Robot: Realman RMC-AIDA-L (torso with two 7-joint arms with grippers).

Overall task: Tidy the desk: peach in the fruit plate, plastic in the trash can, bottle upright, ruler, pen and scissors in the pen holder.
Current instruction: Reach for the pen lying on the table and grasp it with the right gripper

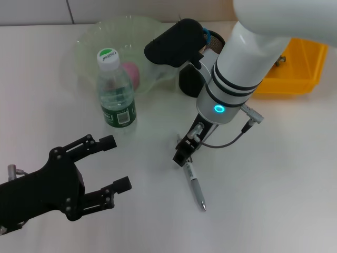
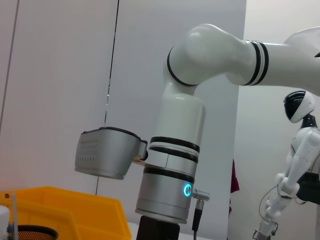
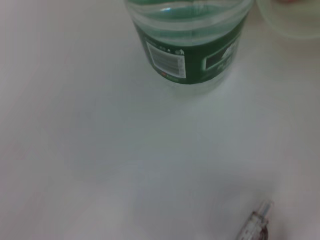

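Note:
The clear bottle (image 1: 116, 90) with a white cap stands upright left of centre, and its green label (image 3: 190, 55) shows at the top of the right wrist view. A pink peach (image 1: 131, 74) lies in the translucent fruit plate (image 1: 84, 45) behind it. The silver pen (image 1: 195, 187) lies flat on the table, and its end (image 3: 256, 224) shows in the right wrist view. My right gripper (image 1: 184, 153) hangs just over the pen's upper end. The black mesh pen holder (image 1: 187, 83) is half hidden behind the right arm, with a blue scissors handle (image 1: 206, 36) sticking out. My left gripper (image 1: 117, 164) is open at the front left. The clear ruler stands by the pen holder in the left wrist view; the plastic is out of view.
A yellow bin (image 1: 295, 66) stands at the back right, next to the pen holder (image 2: 32, 232), and also shows in the left wrist view (image 2: 65, 210). The right arm's white forearm (image 1: 237, 68) reaches over the table's middle.

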